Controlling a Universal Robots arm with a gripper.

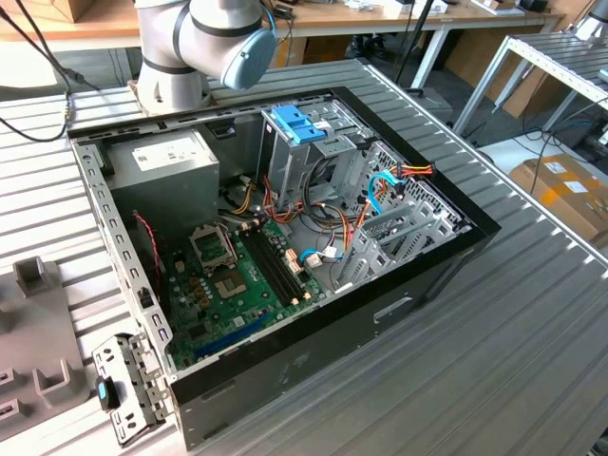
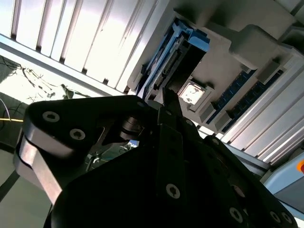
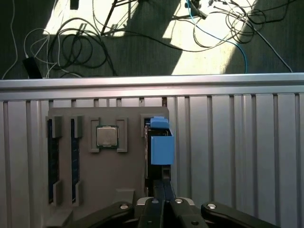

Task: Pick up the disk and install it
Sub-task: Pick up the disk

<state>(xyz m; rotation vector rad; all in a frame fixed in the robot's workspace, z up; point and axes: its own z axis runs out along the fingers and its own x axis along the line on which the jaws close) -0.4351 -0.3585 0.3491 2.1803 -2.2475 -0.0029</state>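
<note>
**Disk in its holder, before pick-up.** The disk [image 3: 161,147] [image 2: 181,59] stands on edge in a slot of the grey tray [image 3: 123,175], which lies on the slatted table [image 3: 237,142] outside the open computer case [image 1: 475,225]. The upright slot probably serves to leave the disk's flat sides free for a grip. The gripper [image 3: 164,183] [image 2: 170,97] is lined up with the disk's near end. Its fingers lie together, and the tips appear to be just short of the disk, holding nothing. Seen edge-on, the disk is a slim dark slab. A bright blue plastic frame caps its far end and runs along its edges. A processor chip [image 3: 107,137] and memory sticks [image 3: 52,161] occupy neighbouring recesses.
</note>
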